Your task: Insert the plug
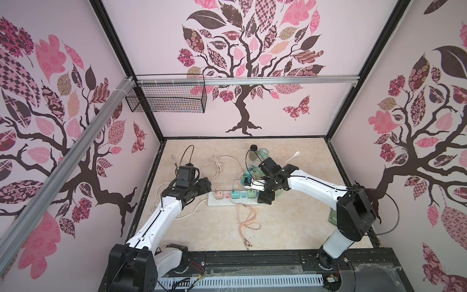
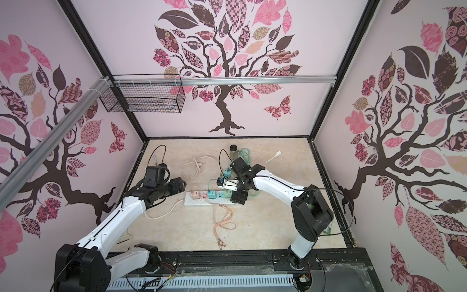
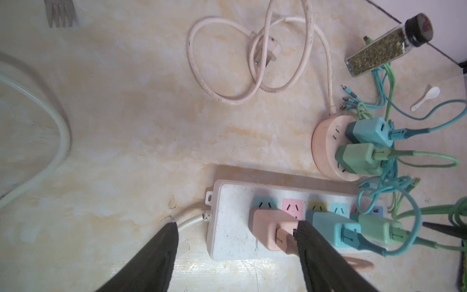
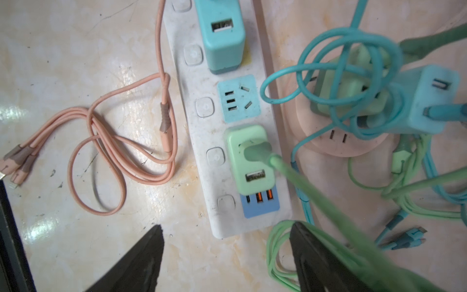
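Note:
A white power strip (image 1: 227, 202) (image 2: 204, 202) lies mid-table, with a pink charger (image 3: 269, 227), a teal charger (image 3: 333, 231) and a green charger (image 4: 249, 156) seated in its sockets. In the left wrist view my left gripper (image 3: 237, 223) is open over the strip's cord end, and one finger (image 3: 310, 242) overlaps, from above and clear of it, the pink charger's USB connector. My right gripper (image 4: 226, 225) is open just past the strip's other end (image 4: 222, 227), holding nothing, and the green cable (image 4: 316, 202) runs past one finger. Both top views show the left gripper (image 1: 206, 187) and right gripper (image 1: 264, 197) at opposite ends of the strip.
A round pink socket hub (image 3: 324, 141) carrying teal and green chargers sits behind the strip among tangled cables. A spice jar (image 3: 386, 45), white spoon (image 3: 427, 97), fork (image 3: 60, 14) and cream cord coil (image 3: 227, 63) lie further back. A pink cable bundle (image 1: 249, 222) lies in front. A wire basket (image 1: 166, 98) hangs on the back wall.

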`<action>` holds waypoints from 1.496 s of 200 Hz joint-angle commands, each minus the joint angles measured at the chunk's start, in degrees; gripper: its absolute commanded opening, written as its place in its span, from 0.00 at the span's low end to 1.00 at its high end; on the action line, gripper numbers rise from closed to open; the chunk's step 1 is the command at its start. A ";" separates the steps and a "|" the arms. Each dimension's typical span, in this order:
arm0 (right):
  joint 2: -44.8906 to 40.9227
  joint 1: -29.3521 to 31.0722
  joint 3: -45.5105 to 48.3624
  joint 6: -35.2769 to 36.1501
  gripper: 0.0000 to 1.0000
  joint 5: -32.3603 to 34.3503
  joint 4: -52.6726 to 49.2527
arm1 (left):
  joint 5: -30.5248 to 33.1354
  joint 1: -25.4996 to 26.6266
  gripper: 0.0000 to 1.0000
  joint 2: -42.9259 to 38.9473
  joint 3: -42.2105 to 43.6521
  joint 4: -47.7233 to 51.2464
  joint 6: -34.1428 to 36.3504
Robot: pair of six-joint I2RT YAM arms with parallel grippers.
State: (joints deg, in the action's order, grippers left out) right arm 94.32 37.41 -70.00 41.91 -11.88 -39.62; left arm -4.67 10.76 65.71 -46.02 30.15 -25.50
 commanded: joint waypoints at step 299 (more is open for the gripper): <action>-23.87 -25.01 41.58 -40.55 0.99 29.65 77.66 | 6.54 -16.50 0.88 12.76 7.24 -46.74 16.52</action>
State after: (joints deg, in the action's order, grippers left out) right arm 69.25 12.80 -30.39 7.51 11.40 29.23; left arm 1.13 -5.61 75.48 -41.15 -7.20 -6.94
